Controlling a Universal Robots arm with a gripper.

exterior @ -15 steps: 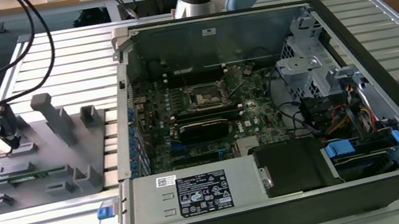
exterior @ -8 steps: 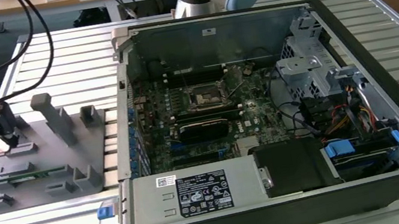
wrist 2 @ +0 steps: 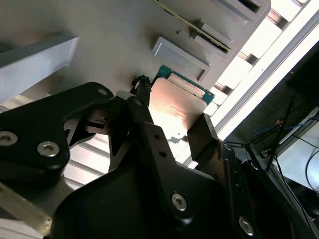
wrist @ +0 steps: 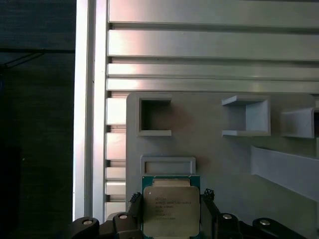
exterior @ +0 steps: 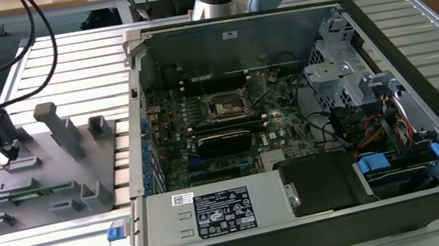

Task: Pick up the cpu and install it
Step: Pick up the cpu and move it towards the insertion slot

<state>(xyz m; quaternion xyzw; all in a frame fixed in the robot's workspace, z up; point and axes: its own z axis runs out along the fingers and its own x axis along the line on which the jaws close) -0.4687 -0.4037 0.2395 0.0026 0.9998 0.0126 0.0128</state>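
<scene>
The cpu [wrist: 171, 211], a small square chip with a pale metal top and green rim, is held above the grey plastic tray [wrist: 224, 159]. My gripper [wrist: 171, 199] straddles it, one black finger against each of two opposite edges, so it looks shut on the cpu. In the second wrist view the cpu [wrist 2: 174, 107] sits between the same fingers [wrist 2: 144, 124] of the gripper [wrist 2: 172, 122]. In the exterior view the gripper [exterior: 6, 155] is above the tray [exterior: 49, 171], on that view's left. The motherboard socket [exterior: 226, 105] sits inside the open computer case.
The open computer case [exterior: 308, 115] fills the middle and the exterior view's right, with a drive cage and cables inside. A green memory stick [exterior: 30, 192] and tall grey posts [exterior: 55, 127] stand on the tray. Black cables hang near the arm. The table is slatted aluminium.
</scene>
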